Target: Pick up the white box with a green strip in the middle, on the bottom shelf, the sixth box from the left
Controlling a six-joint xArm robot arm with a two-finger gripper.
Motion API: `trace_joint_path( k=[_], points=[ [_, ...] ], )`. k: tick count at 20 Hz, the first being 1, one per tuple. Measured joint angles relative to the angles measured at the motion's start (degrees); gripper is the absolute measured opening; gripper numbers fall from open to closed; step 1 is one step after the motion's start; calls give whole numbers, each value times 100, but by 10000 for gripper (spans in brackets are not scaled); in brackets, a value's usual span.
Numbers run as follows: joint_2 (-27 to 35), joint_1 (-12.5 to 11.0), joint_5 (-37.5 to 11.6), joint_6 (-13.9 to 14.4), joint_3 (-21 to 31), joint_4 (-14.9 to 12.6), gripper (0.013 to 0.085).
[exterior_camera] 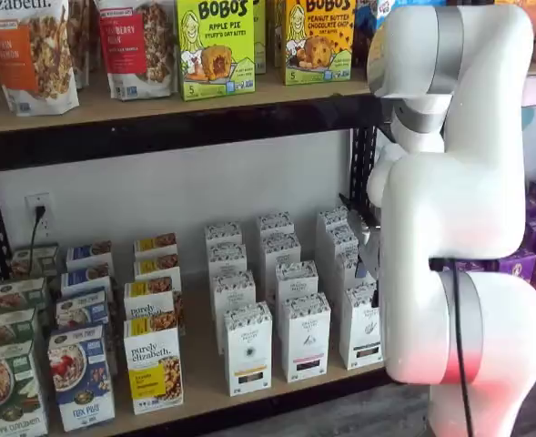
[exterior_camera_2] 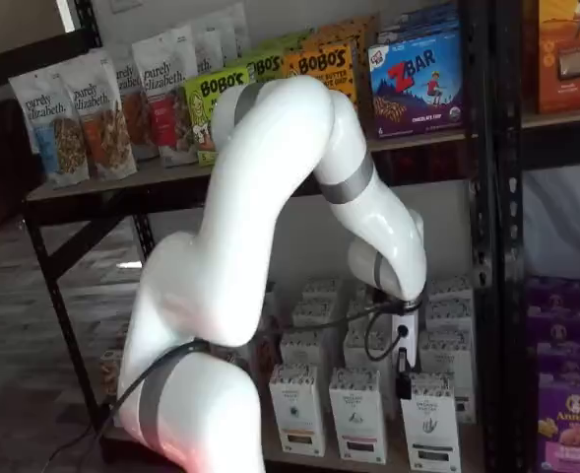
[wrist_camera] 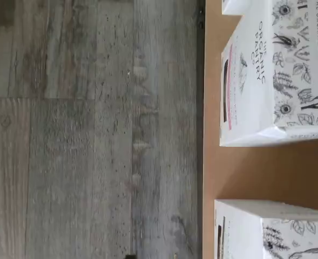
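Step in hand: approach, pre-grasp. Nothing is picked yet.

- Target: the white box (exterior_camera: 361, 326) stands upright at the front edge of the bottom shelf (exterior_camera: 204, 387), right-hand end of the front row of three white cartons, close to the shelf upright. More white cartons are stacked in rows behind it. Both shelf views show it, and it looks untouched.
- Gripper (exterior_camera_2: 404, 382) hangs from the wrist just in front of and above that front row, roughly over the gap between the target and its left neighbour. Only a side-on dark sliver of finger shows. Fingers are spread to full width with nothing between them.
- Arm (exterior_camera: 459, 182) blocks much of one shelf view, so the hand can't be seen there.
- Wrist view looks down past the shelf edge to the grey plank floor. A carton with a pink strip (wrist_camera: 256, 81) sits at the upper right, and another carton with a dark label is partly cut off. I can't tell from this view which of them is the target.

Next move, my read: shift sideways to centre on the target, not the pink-strip neighbour. Then push in so one finger lands on each side of it. Neighbour gaps look tight, so a finger could clip or topple the adjacent carton. Close, then draw it out towards the front.
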Motion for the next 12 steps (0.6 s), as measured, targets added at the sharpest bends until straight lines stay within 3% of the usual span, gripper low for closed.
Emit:
trace_joint_path(
  k=[5,12],
  points=[
    [18,-42,91,193,-143,-255,850],
    [198,-54,145,223,-362,-298,850]
  ],
)
